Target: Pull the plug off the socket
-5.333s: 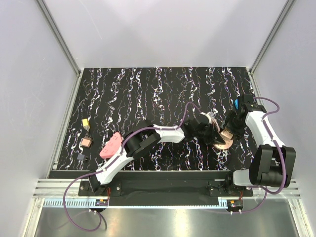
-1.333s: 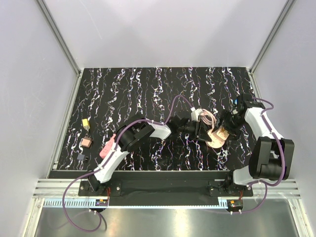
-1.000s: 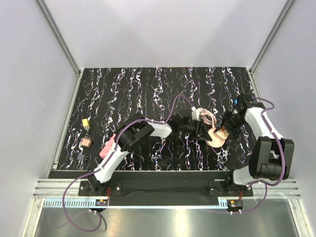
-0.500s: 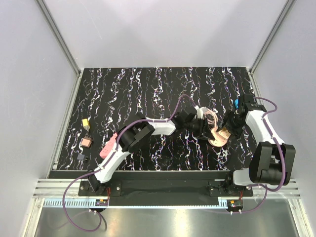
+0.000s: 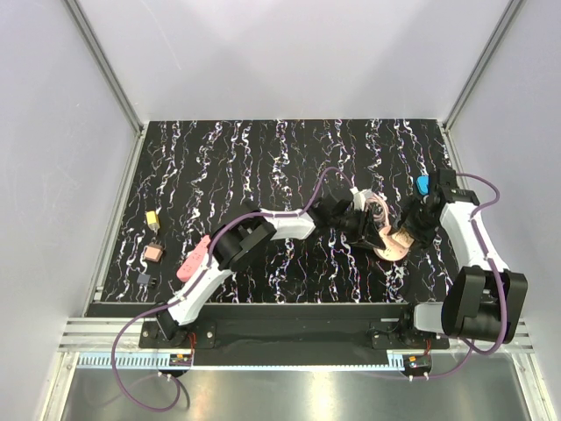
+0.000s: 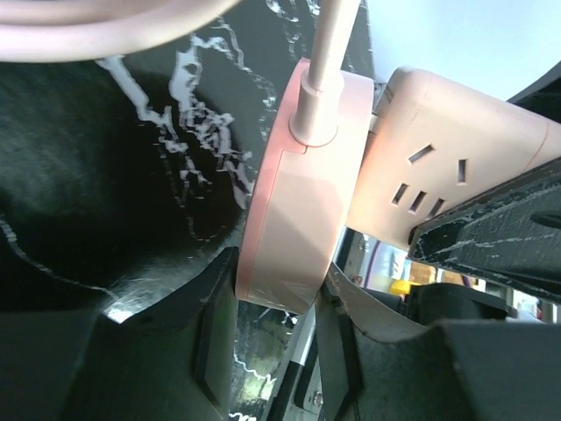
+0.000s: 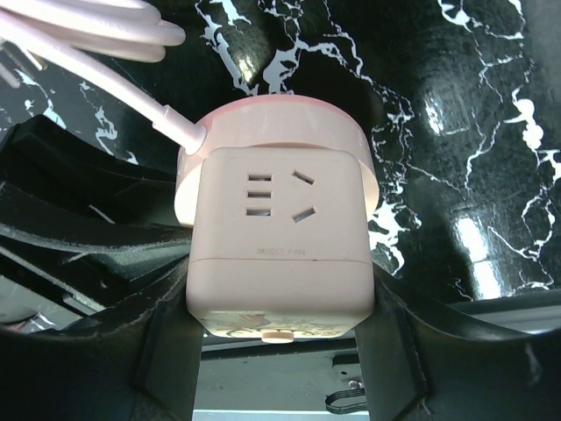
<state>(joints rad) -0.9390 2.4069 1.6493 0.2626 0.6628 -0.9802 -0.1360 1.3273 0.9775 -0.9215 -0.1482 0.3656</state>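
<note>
Two firm grips: left gripper [image 6: 280,307] pinches the socket [image 6: 298,193], right gripper [image 7: 280,344] pinches the plug [image 7: 279,237], joined face to face between them.

Matt pink plastic socket [image 7: 279,237] and plug [image 6: 294,193]; glossy black marbled table [image 7: 456,132].
</note>
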